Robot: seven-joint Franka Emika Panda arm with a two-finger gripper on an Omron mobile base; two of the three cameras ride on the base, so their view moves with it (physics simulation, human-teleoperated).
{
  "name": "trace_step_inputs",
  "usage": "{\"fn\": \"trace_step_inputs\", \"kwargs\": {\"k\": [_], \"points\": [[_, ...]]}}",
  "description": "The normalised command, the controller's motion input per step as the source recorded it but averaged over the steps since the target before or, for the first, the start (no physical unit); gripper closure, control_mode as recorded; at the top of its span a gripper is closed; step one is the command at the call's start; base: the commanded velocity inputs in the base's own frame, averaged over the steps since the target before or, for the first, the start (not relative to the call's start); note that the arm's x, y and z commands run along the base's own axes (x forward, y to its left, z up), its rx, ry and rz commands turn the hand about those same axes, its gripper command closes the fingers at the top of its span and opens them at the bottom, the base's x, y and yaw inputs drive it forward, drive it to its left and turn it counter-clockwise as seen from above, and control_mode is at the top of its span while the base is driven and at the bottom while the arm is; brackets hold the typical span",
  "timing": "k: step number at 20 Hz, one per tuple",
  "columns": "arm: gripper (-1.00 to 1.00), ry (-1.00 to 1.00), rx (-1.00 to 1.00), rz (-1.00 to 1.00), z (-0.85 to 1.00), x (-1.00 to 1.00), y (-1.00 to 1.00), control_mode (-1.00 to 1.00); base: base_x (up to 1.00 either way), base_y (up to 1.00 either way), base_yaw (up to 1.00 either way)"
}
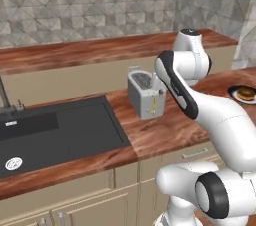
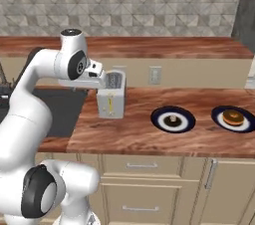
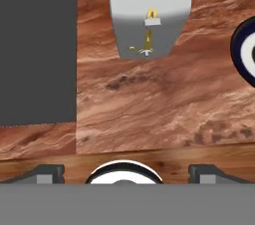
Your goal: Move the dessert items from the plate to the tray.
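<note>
While our claw (image 3: 124, 171) hangs wide and empty above the bench (image 3: 149, 109), nothing is lifted yet.
We judge the doughnut (image 2: 232, 117) waits on its plate (image 2: 219, 118), far right of the toaster (image 2: 111, 99).

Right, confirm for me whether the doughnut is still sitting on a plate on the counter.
Yes, the doughnut rests on the right-hand plate on the wooden counter, right of the toaster.
</note>
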Motion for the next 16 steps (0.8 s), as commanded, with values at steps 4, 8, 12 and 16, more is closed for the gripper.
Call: {"fn": "trace_step_inputs", "kwargs": {"k": [4,8,12,16], "points": [[-1.0,0.0,0.0,0.0,0.0,0.0,0.0,1.0,0.01,-1.0,0.05],[-1.0,0.0,0.0,0.0,0.0,0.0,0.0,1.0,0.19,-0.98,0.03],[-1.0,0.0,0.0,0.0,0.0,0.0,0.0,1.0,0.36,-0.67,0.04],[-1.0,0.0,0.0,0.0,0.0,0.0,0.0,1.0,0.33,-0.48,0.01]]}}
